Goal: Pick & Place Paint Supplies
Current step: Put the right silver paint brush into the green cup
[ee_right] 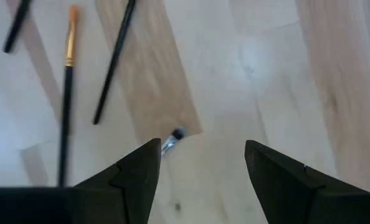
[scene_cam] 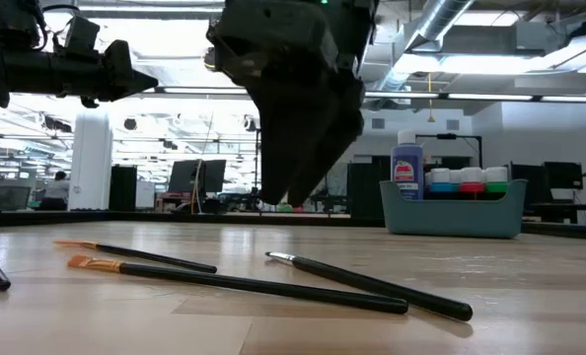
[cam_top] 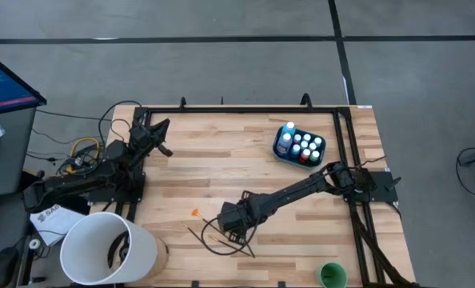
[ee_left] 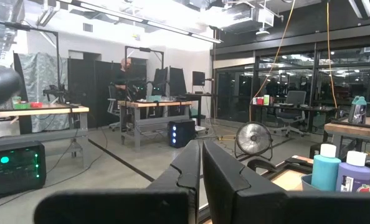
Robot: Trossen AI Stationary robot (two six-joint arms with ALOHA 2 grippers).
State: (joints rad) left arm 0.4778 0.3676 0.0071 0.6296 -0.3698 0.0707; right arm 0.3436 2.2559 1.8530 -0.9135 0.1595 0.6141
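Right gripper (ee_right: pixel 200 171) hangs just over the loose brushes (scene_cam: pixel 273 281) near the table's front edge, jaws spread wide and empty — looks lined up to straddle one. Bottles (cam_top: pixel 303 146) sit packed in the teal tub (cam_top: pixel 279 154) — left gripper (cam_top: pixel 164 128) waits, fingers together.

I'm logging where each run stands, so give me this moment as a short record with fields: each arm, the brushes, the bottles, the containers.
right gripper: open, empty, hovering over the brushes near the table's front edge
left gripper: shut, waiting at the table's back left
brushes: lying loose on the table, none held
paint bottles: standing in the tub, back right
bucket: front left corner
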